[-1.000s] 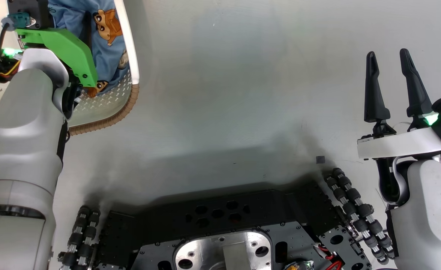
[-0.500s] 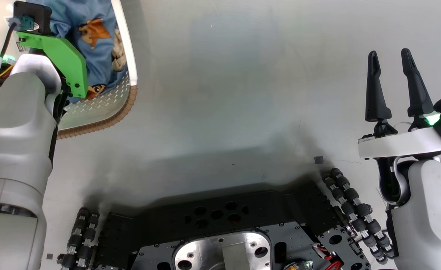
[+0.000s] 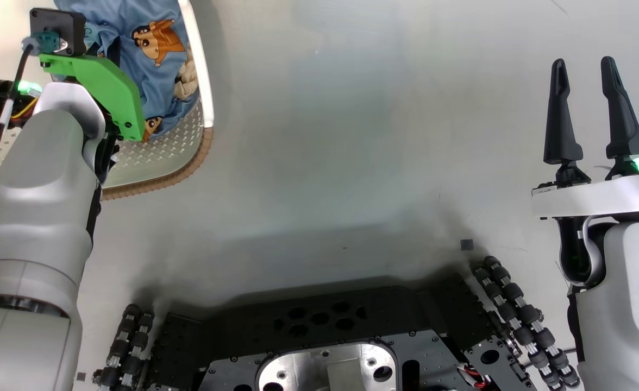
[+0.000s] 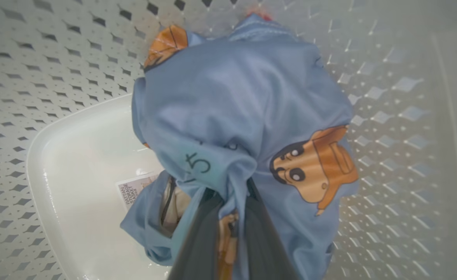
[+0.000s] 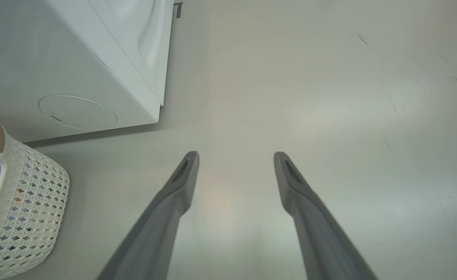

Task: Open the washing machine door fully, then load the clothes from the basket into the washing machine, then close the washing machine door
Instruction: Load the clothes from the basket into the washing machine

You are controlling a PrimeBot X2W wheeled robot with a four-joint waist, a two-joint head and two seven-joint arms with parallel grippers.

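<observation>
**A:** What was the biggest thing there?

**B:** The washing machine (image 5: 96,58), white, standing at the far left of the right arm's view with its round service flap (image 5: 77,112) facing out. Nearer than that sat the basket (image 5: 30,194), cream-white and perforated, close to the machine but not touching it.

**A:** And the clothes?

**B:** The clothes (image 4: 248,116) were inside the basket, bunched into one light blue bundle. The left gripper (image 4: 231,194) had reached down into it, with its jaws pinched narrow on a gathered fold of the fabric.

**A:** The other arm?

**B:** The right gripper (image 3: 582,68) hung over bare floor (image 3: 352,136) at the right, well apart from the basket. Its jaws were spread and held nothing.

**A:** How would that bundle handle?

**B:** Light and limp, I judged. It would sag and trail, so loose ends could catch on the basket's edge. A pinch on a thick gathered fold near the middle looked safest, since a thin hem might slide out. Some fabric lay low over the sticker (image 4: 133,190) on the basket's bottom and might get left behind.
</observation>
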